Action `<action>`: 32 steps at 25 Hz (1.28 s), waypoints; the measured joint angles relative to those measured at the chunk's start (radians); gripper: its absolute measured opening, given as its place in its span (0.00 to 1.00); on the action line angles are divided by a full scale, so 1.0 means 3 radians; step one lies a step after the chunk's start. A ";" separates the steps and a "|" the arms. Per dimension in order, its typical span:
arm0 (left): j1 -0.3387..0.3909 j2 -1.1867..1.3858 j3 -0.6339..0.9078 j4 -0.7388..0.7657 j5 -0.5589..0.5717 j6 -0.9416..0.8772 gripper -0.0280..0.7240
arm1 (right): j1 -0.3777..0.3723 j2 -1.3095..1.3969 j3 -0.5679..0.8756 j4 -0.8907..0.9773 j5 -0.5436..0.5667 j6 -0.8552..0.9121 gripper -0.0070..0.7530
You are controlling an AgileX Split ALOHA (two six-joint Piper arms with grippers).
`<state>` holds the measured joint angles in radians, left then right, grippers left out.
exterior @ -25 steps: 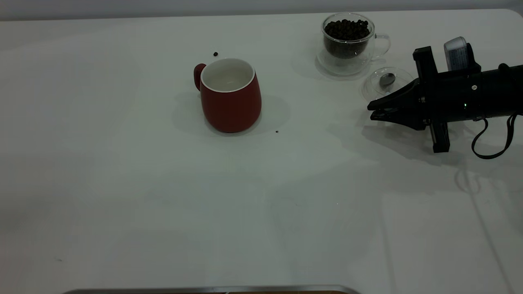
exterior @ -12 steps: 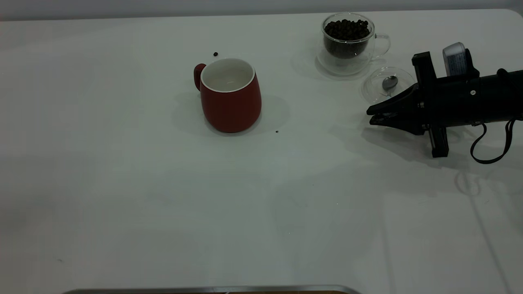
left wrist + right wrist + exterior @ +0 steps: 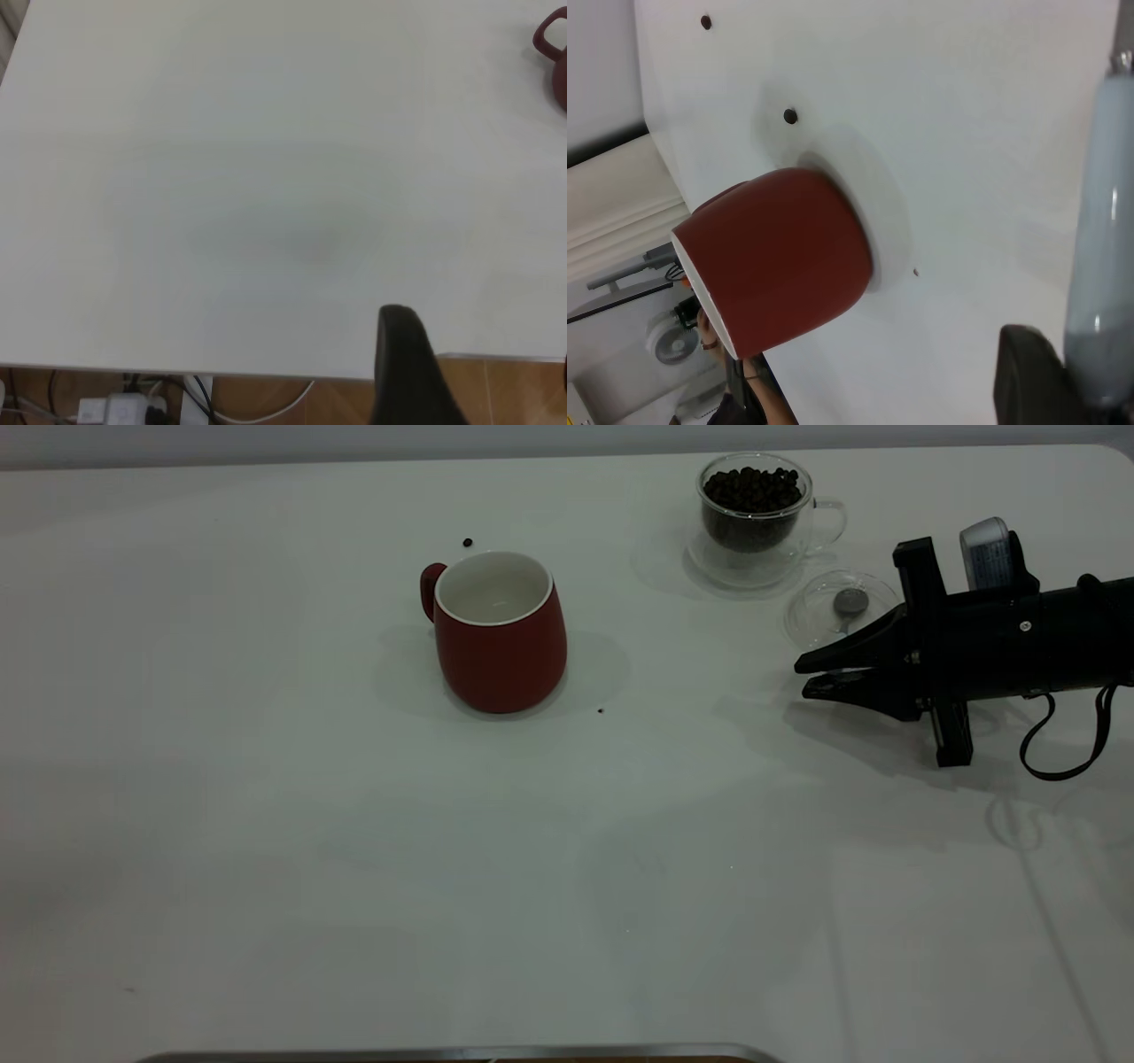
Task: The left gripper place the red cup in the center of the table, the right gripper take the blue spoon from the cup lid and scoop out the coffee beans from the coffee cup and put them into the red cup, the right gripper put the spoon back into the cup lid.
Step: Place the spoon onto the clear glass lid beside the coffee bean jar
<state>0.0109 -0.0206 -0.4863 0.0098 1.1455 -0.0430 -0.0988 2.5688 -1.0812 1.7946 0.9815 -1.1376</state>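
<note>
Black and low over the table (image 3: 266, 824), the right pincer (image 3: 804, 675) lies on its side just beside the cup lid (image 3: 837, 611), its two fingers pointing toward the red cup (image 3: 500, 633) with a narrow gap showing between their tips. From the exterior view the spoon's bowl (image 3: 850, 601) rests inside the clear lid, while its handle runs toward the pincer's fingers and is hidden there. Only the right wrist view brings the pale blue handle (image 3: 1099, 248) into sight, running close alongside one dark finger (image 3: 1032, 376); whether the fingers pinch it or merely lie against it cannot be told from either view.

Behind the lid, on the side away from the pincer, stands the glass coffee cup (image 3: 755, 509), full of dark beans, on a clear saucer. The red cup sits upright well apart from the lid, near the middle of the table, its handle turned away from the pincer; its white inside looks bare in the exterior view. Two stray beans lie on the table near it, one behind it (image 3: 467, 542) and one to its right.

The left pincer is outside the exterior view; the left wrist view shows one dark finger (image 3: 407, 363) over the table's edge, with the red cup's handle (image 3: 551, 40) far off at the frame's corner, and the pincer is open.
</note>
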 joint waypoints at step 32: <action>0.0000 0.0000 0.0000 0.0000 0.0000 -0.0003 0.68 | 0.0000 -0.0033 0.0000 -0.0110 0.0178 -0.0039 0.65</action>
<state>0.0109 -0.0206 -0.4863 0.0098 1.1455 -0.0440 -0.0988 2.5589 -1.0812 1.7616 1.0349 -1.1492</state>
